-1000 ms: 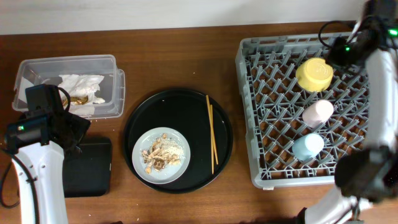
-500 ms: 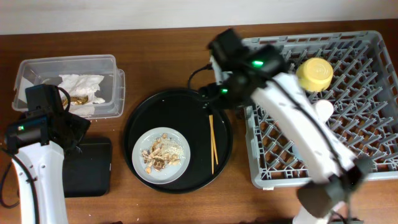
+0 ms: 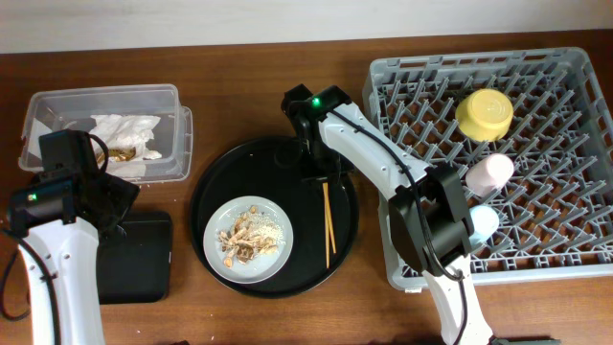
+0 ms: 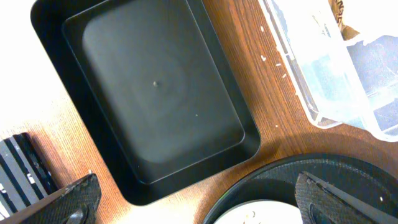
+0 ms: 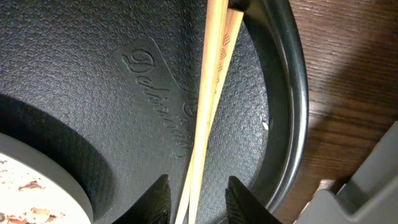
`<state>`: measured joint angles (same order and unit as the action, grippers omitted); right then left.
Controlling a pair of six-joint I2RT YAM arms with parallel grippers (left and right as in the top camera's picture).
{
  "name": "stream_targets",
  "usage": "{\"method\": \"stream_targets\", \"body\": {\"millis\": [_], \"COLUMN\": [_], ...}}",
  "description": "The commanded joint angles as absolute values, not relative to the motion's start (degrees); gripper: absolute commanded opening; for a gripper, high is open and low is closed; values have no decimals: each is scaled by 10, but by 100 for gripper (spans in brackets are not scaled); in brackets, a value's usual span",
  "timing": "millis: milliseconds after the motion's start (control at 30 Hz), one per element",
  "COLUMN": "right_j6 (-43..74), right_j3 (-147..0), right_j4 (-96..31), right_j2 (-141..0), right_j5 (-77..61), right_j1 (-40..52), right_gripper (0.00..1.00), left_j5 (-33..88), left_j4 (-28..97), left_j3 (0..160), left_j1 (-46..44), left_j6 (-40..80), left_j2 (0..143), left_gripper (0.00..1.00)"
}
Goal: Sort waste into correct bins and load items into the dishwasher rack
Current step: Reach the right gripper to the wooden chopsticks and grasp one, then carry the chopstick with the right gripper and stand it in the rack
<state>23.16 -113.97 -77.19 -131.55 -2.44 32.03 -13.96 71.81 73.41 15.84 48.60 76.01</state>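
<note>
One grey dishwasher rack point(image 3: 546, 192), on the right of the worktop point(image 3: 287, 86), holds three items: one yellow bowl point(image 3: 484, 114), one pink cup point(image 3: 489, 173) and one light-blue cup point(image 3: 476, 225). One round black tray point(image 3: 259, 168) carries one pale plate point(image 3: 222, 213) of food scraps point(image 3: 244, 240) and two chopsticks point(image 5: 208, 93) lying side by side. One clear box point(image 3: 57, 101) holds the napkins point(image 3: 124, 129). The right fingers point(image 5: 158, 205) stand apart, straddling the chopsticks. The left fingers point(image 4: 71, 199) are spread wide over one shallow black tray point(image 4: 155, 93).
</note>
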Motion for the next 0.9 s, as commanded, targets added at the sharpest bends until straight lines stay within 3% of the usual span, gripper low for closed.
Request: {"method": "stream_targets", "body": {"millis": [0,367,533,867], "right_j6": [234,235,235,234], "right_j3": [-1129,-1060,-1061,-1080], "right_j4": [-757,-689,-708,-728], "right_j2": [-1326,-1327,-1325,-1317], "right_j5": [-23,-50,-69,-114], "right_j1": [324,336,337,341], "right_gripper": [31,30,16,16], "left_j5": [-144,-144,-144,-144], "left_j4": [719,719,719,719], "left_j3": [736,736,736,736], "left_j1": [160,160,160,160], "left_j6": [479,479,479,479], "left_j2": [757,757,757,757], "left_gripper": [99,99,99,99]}}
